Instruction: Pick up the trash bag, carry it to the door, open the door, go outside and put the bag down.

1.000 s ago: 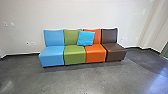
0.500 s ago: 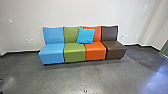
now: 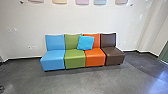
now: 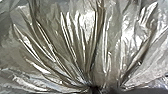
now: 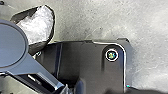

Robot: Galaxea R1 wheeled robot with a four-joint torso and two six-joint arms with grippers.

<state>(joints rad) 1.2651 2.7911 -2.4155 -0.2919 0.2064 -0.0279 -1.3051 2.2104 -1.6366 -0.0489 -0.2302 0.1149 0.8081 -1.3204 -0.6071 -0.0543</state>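
Observation:
In the left wrist view the trash bag (image 4: 82, 45) looms large and shiny, grey and translucent. Its folds run together into a tight, dark gather, where my left gripper (image 4: 96, 89) is shut on it. Beyond the robot's base plate, the right wrist view has a dark-edged shape with a bright, crinkled surface (image 5: 40, 25); I cannot tell whether it is part of the same bag. How my right gripper stands cannot be told.
Ahead, a blue seat (image 3: 53, 60), green seat (image 3: 75, 58), orange seat (image 3: 95, 57) and brown seat (image 3: 112, 55) stand in a row before a white wall (image 3: 75, 22). A light blue cushion (image 3: 85, 42) leans on them. Something dark (image 3: 1, 89) is at the lower left edge.
The head camera's view first dipped slightly, then tilted up, bringing coloured panels high on the wall into sight. A dark thing has come in at the lower left edge.

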